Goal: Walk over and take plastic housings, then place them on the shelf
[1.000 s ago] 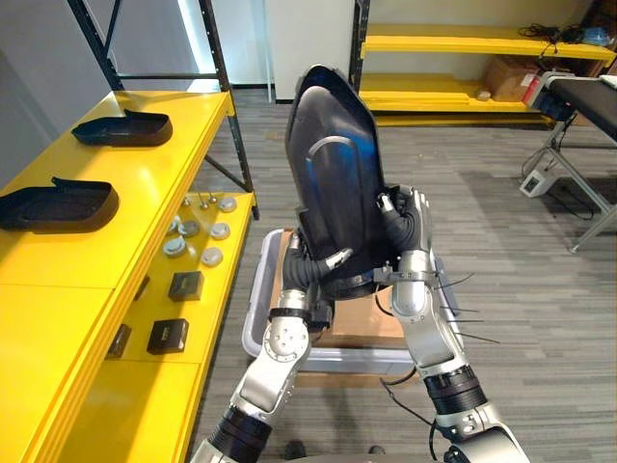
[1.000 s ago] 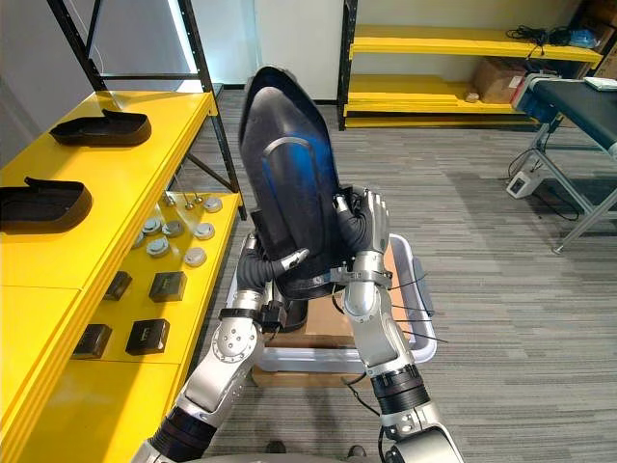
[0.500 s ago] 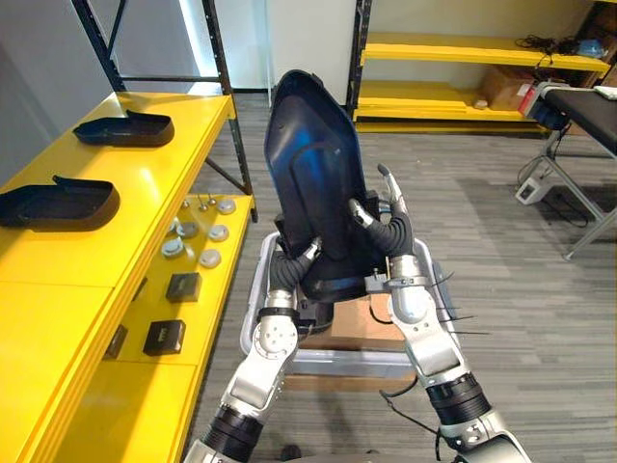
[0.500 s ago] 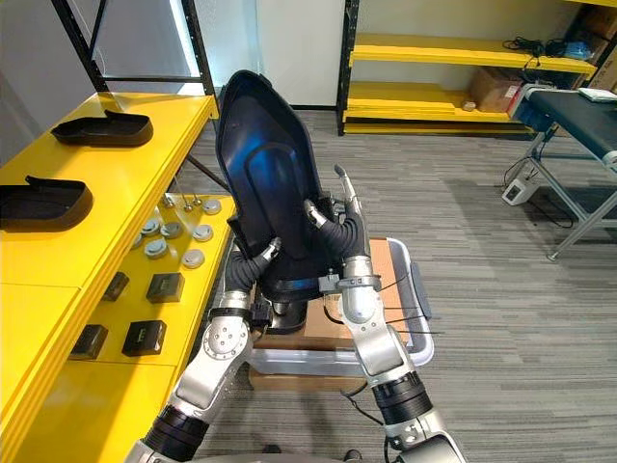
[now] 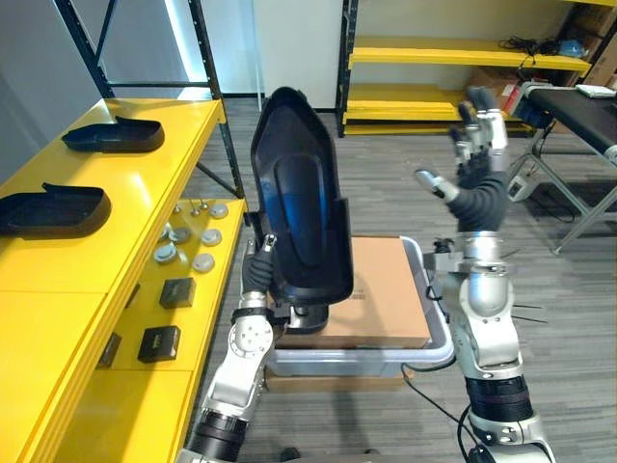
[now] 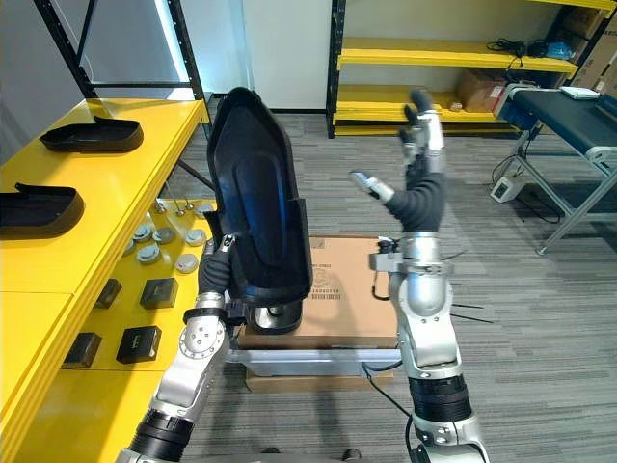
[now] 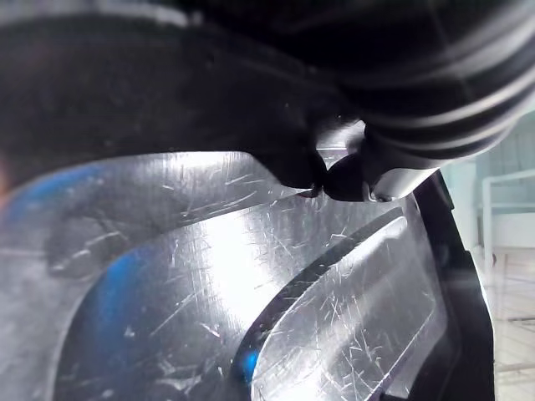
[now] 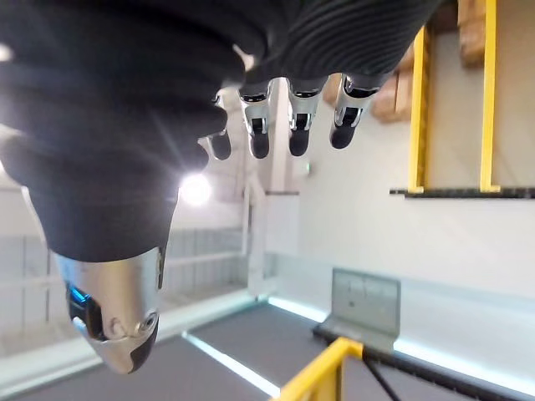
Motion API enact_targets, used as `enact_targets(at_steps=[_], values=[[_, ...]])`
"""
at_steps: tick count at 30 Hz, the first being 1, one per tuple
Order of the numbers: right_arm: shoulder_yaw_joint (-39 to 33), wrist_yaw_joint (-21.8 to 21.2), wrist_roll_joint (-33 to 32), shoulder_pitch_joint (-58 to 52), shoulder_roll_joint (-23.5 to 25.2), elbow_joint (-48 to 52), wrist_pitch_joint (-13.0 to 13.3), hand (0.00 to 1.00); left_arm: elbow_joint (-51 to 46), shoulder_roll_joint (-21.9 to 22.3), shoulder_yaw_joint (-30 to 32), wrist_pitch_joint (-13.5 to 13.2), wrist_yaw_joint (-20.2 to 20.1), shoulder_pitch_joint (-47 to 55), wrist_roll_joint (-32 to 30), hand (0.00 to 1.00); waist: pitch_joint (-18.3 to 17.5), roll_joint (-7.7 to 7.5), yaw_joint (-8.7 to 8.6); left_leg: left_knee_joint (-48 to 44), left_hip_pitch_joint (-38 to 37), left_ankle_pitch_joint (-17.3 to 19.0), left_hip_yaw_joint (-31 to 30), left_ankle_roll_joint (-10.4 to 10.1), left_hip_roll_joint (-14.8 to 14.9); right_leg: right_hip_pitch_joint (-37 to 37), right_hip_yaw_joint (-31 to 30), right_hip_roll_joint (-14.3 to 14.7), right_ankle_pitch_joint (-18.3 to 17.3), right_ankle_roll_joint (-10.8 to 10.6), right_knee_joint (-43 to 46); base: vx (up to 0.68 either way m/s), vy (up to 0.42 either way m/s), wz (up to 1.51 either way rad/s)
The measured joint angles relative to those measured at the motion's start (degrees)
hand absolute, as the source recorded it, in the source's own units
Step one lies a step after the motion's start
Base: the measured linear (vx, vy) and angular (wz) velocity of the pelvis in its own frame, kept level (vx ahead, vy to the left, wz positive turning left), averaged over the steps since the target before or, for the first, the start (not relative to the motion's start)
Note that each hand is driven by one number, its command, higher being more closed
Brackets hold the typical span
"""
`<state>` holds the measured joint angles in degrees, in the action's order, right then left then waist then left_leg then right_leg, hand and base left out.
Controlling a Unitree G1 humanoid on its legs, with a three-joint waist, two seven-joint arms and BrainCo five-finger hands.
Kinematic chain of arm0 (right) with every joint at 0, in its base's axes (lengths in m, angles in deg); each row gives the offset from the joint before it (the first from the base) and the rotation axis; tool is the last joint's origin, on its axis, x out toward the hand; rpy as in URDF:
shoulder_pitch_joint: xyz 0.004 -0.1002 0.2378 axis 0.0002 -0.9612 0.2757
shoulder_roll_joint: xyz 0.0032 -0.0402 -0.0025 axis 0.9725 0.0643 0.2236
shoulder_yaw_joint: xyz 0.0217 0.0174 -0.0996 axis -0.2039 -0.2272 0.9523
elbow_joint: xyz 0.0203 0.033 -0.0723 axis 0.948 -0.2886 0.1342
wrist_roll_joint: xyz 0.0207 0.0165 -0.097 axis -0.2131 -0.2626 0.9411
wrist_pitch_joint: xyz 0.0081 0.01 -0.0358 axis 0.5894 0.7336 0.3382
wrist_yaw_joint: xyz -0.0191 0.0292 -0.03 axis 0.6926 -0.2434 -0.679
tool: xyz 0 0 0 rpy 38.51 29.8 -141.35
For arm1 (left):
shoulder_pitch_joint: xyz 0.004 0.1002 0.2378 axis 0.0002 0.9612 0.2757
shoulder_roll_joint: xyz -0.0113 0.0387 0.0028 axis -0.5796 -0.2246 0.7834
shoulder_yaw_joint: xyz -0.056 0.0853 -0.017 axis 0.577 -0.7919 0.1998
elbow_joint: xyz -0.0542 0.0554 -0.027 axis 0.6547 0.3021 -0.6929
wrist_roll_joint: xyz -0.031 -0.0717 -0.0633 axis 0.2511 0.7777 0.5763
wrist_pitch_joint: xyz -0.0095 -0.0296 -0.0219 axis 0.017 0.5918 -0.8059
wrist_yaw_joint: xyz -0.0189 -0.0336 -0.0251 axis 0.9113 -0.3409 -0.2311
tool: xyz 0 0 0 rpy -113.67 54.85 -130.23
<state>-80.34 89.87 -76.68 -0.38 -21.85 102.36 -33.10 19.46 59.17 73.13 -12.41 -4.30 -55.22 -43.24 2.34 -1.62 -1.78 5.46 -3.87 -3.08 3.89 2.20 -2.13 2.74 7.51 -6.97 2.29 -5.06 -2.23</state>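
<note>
A large black plastic housing (image 5: 299, 207) stands upright in front of me, its hollow side facing me. My left hand (image 5: 258, 275) grips its lower left edge, thumb over the rim and fingers behind it. In the left wrist view the scratched glossy surface of the housing (image 7: 251, 276) lies right under the hand (image 7: 368, 167). My right hand (image 5: 474, 198) is raised to the right of the housing, apart from it, with straight fingers (image 8: 292, 117) and nothing in it. Two more black housings (image 5: 114, 135) (image 5: 53, 207) lie on the yellow shelf (image 5: 154, 183) at the left.
Below the held housing a grey bin (image 5: 439, 347) holds a flat cardboard box (image 5: 386, 299). The shelf's lower level carries small round parts (image 5: 183, 253) and black boxes (image 5: 159, 342). A yellow rack (image 5: 434, 58) stands at the back and a dark table (image 5: 578, 106) at the far right.
My right hand has let go of the housing, straightened its fingers and risen to the right. The housing, now in my left hand alone, has shifted slightly left.
</note>
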Motion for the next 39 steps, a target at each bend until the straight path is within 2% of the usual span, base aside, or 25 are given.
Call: enact_targets(at_steps=[1, 6, 9, 13, 17, 23, 26, 27, 28, 29, 30, 32, 34, 37, 39], values=[[-0.68, 0.36, -0.21, -0.17, 0.04, -0.40, 0.00, 0.00, 0.00, 0.02, 0.21, 0.00, 0.01, 0.14, 0.00, 1.00, 0.00, 0.01, -0.14, 0.00, 0.02, -0.01, 0.00, 0.01, 0.00, 0.00, 0.01, 0.00, 0.00, 0.00, -0.02, 0.00, 0.000, 0.00], [-13.02, 5.71, -0.93, -7.72, 0.62, -7.71, -0.31, 0.00, -1.77, 0.88, 4.67, -0.01, -0.08, 2.85, 0.00, 1.00, -0.57, 1.03, -0.77, -0.03, 0.32, 0.03, -0.42, -0.04, -0.03, 0.04, 0.26, 0.03, 0.00, 0.00, -0.54, 0.01, -0.008, 0.01], [-16.02, 6.31, -0.89, -11.37, 0.87, -12.98, -0.70, 0.00, -4.54, 1.07, 6.71, -0.18, -0.08, 4.99, 0.03, 1.00, -0.77, 1.35, -1.09, -0.03, 0.39, 0.13, -0.68, -0.17, 0.03, 0.15, 0.27, 0.12, 0.00, 0.00, -0.83, 0.01, -0.009, 0.01], [-19.23, 5.61, -0.98, -17.49, 1.78, -28.44, -3.62, 0.00, -9.04, 1.13, 9.45, -1.09, -0.09, 8.92, 0.71, 1.00, -0.78, 2.05, -1.13, -0.01, 0.41, 0.22, -0.96, -0.24, 0.06, 0.29, 0.31, 0.12, -0.03, 0.01, -0.88, 0.00, -0.001, 0.01], [-18.97, 1.03, -2.24, -22.26, 5.53, -42.16, -5.36, 0.00, -12.62, 2.06, 9.48, -2.44, -1.27, 13.46, 2.28, 1.00, -0.71, 2.35, -0.89, 0.05, 0.26, 0.40, -2.07, -0.52, 0.04, 1.21, 1.35, 0.02, -0.54, 0.23, -0.67, -0.01, -0.015, 0.12], [-13.48, -4.26, -3.11, -25.42, 9.98, -53.10, -7.49, 0.00, -15.13, 2.76, 9.17, -3.03, -3.17, 17.86, 3.45, 1.00, 0.17, 2.36, -0.28, 0.35, 0.43, 0.51, -5.58, -0.73, -0.08, 1.28, 5.62, -1.01, -4.03, 0.10, 4.37, -0.04, -0.027, 0.39], [-7.86, -5.33, -3.02, -25.69, 11.05, -55.85, -7.48, 0.00, -16.59, 3.11, 8.14, -3.03, -3.82, 17.97, 3.94, 1.00, 2.05, 2.01, 0.28, -2.98, 3.52, 0.39, -11.95, -0.95, -1.53, 0.81, 12.60, -2.82, -7.37, -0.26, 9.85, -0.02, -0.044, 1.29], [-6.57, -5.34, -2.93, -25.59, 11.06, -56.63, -7.53, 0.00, -17.75, 3.67, 7.13, -3.09, -3.78, 17.65, 4.08, 1.00, 2.84, 1.54, 0.61, -4.98, 6.32, 0.66, -14.13, -0.78, -2.32, -0.05, 16.45, -4.48, -8.74, -0.28, 12.22, -0.02, -0.008, 1.80], [-5.65, -5.33, -2.82, -24.87, 11.20, -56.69, -7.54, 0.00, -19.00, 4.05, 6.64, -3.19, -3.73, 16.98, 4.66, 1.00, 3.46, 2.19, 1.35, -6.80, 9.23, 2.06, -11.40, -0.84, -1.88, -0.41, 20.56, -5.54, -9.76, -0.49, 13.89, -0.03, -0.005, 2.23], [-5.47, -5.32, -2.45, -23.81, 11.35, -56.78, -7.55, 0.00, -19.59, 4.98, 6.57, -3.65, -3.72, 16.36, 5.20, 1.00, 4.38, 2.27, 1.83, -8.07, 11.31, 2.79, -5.64, -0.84, -0.24, -0.20, 24.85, -6.56, -10.10, -0.62, 14.72, -0.04, 0.006, 1.81], [-5.31, -5.31, -2.15, -23.57, 11.14, -57.10, -7.56, 0.00, -19.59, 5.00, 6.42, -4.02, -3.68, 16.14, 5.56, 1.00, 4.72, 2.14, 2.11, -8.94, 11.99, 2.81, -1.89, -0.78, 0.84, -0.13, 26.65, -7.08, -10.35, -0.68, 15.20, -0.01, -0.006, 1.54], [-3.81, -5.32, -1.17, -22.34, 9.88, -57.06, -7.67, 0.00, -19.59, 5.17, 6.49, -4.22, -3.68, 15.22, 5.71, 1.00, 5.38, 3.31, 2.52, -12.76, 14.12, 3.45, 12.56, 0.19, 5.28, 2.13, 33.24, -8.60, -12.07, -1.85, 18.20, 0.01, 0.000, 1.58], [-2.83, -5.27, -0.84, -22.45, 9.59, -57.36, -8.40, 0.00, -19.57, 5.49, 5.63, -4.42, -3.74, 15.27, 5.77, 1.00, 5.41, 2.84, 2.76, -14.27, 13.87, 4.50, 21.04, 1.67, 6.71, 5.24, 38.74, -10.48, -12.50, -2.33, 19.17, 0.08, 0.029, 1.66], [-3.41, -4.69, -0.65, -23.80, 9.86, -58.13, -8.23, 0.00, -19.10, 5.35, 5.25, -5.72, -3.81, 14.86, 6.28, 1.00, 5.38, 1.59, 2.55, -14.50, 13.86, 5.48, 29.19, 2.84, 6.90, 7.18, 43.86, -11.71, -12.25, -2.69, 17.84, 0.15, 0.088, 1.06], [-3.13, -5.95, 0.00, -23.54, 9.75, -58.96, -9.55, 0.00, -16.77, 5.19, 5.00, -5.84, -3.86, 14.33, 7.14, 1.00, 5.15, 0.74, 2.87, -14.38, 14.21, 5.18, 27.73, 3.26, 5.25, 7.83, 44.68, -12.29, -11.40, -3.12, 16.89, 0.13, 0.105, 0.55]])
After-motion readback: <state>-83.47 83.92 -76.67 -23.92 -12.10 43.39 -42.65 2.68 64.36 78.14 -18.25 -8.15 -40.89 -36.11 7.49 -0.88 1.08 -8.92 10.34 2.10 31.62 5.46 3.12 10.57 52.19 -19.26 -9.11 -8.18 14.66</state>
